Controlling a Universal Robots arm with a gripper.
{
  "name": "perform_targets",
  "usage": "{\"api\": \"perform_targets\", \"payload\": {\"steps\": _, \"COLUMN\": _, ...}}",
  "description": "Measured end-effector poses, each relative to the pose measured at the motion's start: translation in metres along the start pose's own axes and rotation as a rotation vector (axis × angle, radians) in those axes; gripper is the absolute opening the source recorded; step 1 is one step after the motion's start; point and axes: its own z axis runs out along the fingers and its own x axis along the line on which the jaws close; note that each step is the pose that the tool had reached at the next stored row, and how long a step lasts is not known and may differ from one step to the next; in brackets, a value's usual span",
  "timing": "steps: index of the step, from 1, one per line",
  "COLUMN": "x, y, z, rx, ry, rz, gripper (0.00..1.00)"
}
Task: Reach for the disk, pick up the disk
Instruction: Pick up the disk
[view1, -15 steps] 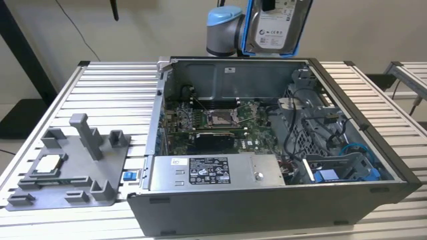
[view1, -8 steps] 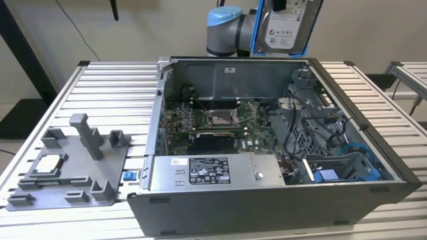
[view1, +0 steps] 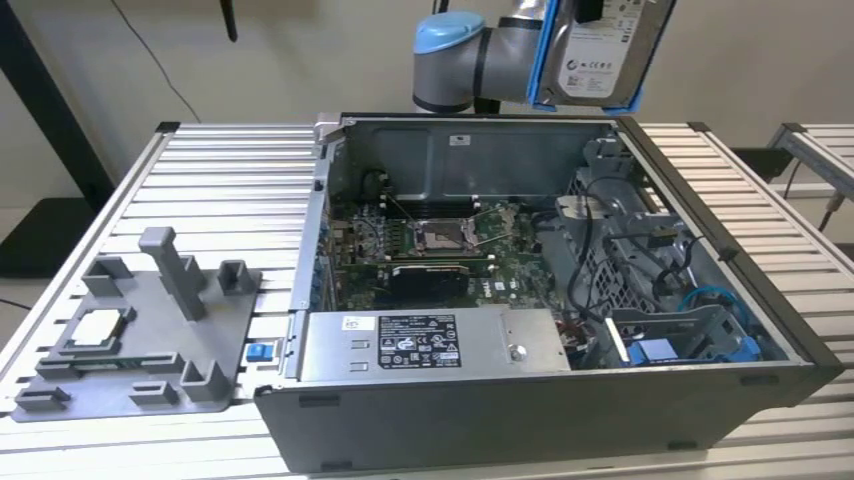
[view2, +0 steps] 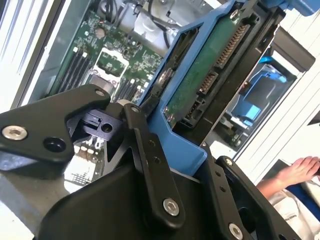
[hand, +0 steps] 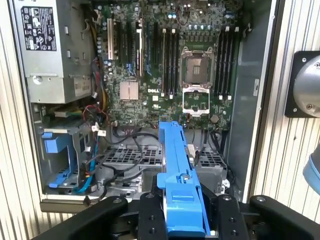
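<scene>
The disk (view1: 601, 50), a silver-grey drive with a white label in a blue bracket, hangs upright high above the back of the open computer case (view1: 534, 420), under the arm's wrist. In the second wrist view my gripper (view2: 177, 150) is shut on the disk (view2: 210, 75), its black fingers (view2: 145, 150) pressing both sides of the blue bracket, with the drive's green circuit board facing the camera. In the first wrist view the bracket's blue edge (hand: 177, 185) stands between the two fingers of the gripper (hand: 185, 210), above the motherboard (hand: 165, 65).
The case holds a grey power supply (view1: 427, 345), cables and a blue caddy (view1: 667, 350) at the exterior view's right. A grey fixture (view1: 134, 330) with a small square chip lies on the slatted table at the left. A person's bare foot shows beyond the table's edge.
</scene>
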Motion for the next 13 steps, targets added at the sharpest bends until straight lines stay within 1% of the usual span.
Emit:
{"api": "perform_targets", "payload": {"steps": 5, "x": 0.0000, "y": -0.0160, "z": 0.0030, "rx": -0.0003, "ry": -0.0006, "rz": -0.003, "gripper": 0.00}}
{"api": "perform_targets", "payload": {"steps": 8, "x": -0.0001, "y": -0.0239, "z": 0.0046, "rx": -0.0004, "ry": -0.0008, "rz": -0.003, "gripper": 0.00}}
{"api": "perform_targets", "payload": {"steps": 11, "x": -0.0001, "y": -0.0298, "z": 0.0058, "rx": -0.0004, "ry": -0.0009, "rz": -0.003, "gripper": 0.00}}
{"api": "perform_targets", "payload": {"steps": 13, "x": -0.0002, "y": -0.0322, "z": 0.0062, "rx": -0.0004, "ry": -0.0008, "rz": -0.003, "gripper": 0.00}}
